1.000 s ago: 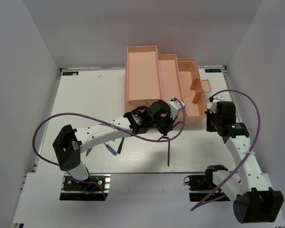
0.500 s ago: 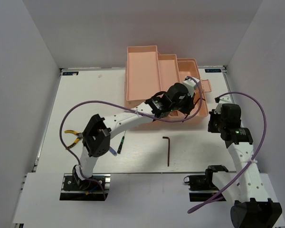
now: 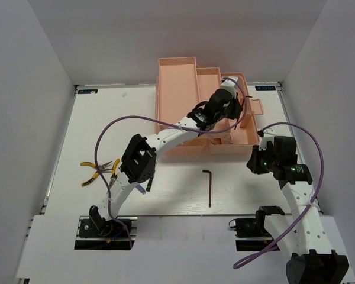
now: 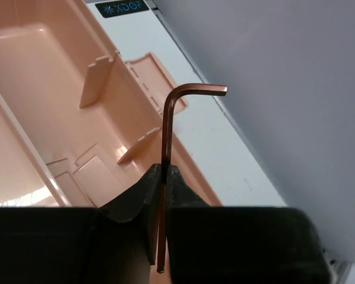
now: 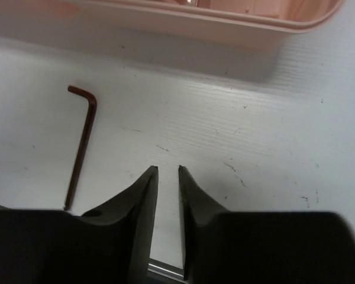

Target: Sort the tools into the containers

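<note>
Slender coppery-brown L-shaped hex key [image 4: 165, 136]

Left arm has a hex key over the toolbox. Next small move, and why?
Probably lower a little, then open the left gripper. It is shut on the hex key, and the top view puts it over the right end of the toolbox, so releasing there should drop the key into a tray.

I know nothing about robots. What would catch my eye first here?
A big salmon-pink toolbox sits open at the far side of the table. The left gripper reaches over its right end, pinching a dark L-shaped hex key by its long shank. A second hex key lies in front of the box, and yellow-handled pliers lie at the left.
</note>
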Controlling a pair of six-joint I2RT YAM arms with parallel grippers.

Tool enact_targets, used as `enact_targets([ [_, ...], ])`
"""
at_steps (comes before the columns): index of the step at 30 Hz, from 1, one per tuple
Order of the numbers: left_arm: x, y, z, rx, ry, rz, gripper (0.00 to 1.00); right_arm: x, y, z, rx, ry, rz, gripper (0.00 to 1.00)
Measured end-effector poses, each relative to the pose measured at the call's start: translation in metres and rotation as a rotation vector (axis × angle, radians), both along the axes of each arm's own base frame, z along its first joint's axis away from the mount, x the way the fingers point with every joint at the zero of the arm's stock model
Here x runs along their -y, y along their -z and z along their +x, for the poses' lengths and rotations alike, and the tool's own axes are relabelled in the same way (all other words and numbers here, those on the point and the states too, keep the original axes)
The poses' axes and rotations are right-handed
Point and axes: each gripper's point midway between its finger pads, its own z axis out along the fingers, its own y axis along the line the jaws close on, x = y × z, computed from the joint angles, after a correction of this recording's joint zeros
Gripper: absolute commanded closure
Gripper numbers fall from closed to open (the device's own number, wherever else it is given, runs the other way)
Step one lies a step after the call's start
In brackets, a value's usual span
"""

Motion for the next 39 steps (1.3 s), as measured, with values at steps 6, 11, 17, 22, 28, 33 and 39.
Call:
enact_targets([
  [6,0.000,-0.010,0.018,0.008,-0.037,-0.045,0.19,-0.012,0.013,-0.006,-0.047,-0.067,0.046,0.62],
  [11,-0.004,-0.015,0.022,0.033,-0.044,-0.033,0.15,-0.031,0.024,-0.011,-0.100,-0.144,0.136,0.64],
  [17,-0.071,-0.037,0.008,0.119,-0.161,0.133,0.78,-0.065,0.043,-0.025,-0.227,-0.285,0.235,0.69],
  [22,-0.198,-0.101,-0.050,0.210,-0.343,0.188,0.61,-0.087,0.060,-0.033,-0.313,-0.361,0.212,0.67],
  [28,-0.339,-0.095,-0.130,0.142,-0.557,0.147,0.22,-0.112,0.080,-0.041,-0.358,-0.428,0.126,0.61],
  [33,-0.391,0.002,-0.168,-0.050,-0.628,0.308,0.21,-0.126,0.095,-0.038,-0.381,-0.429,0.056,0.60],
  [39,-0.421,0.063,-0.198,-0.198,-0.682,0.384,0.20,-0.139,0.105,-0.028,-0.353,-0.396,0.004,0.60],
])
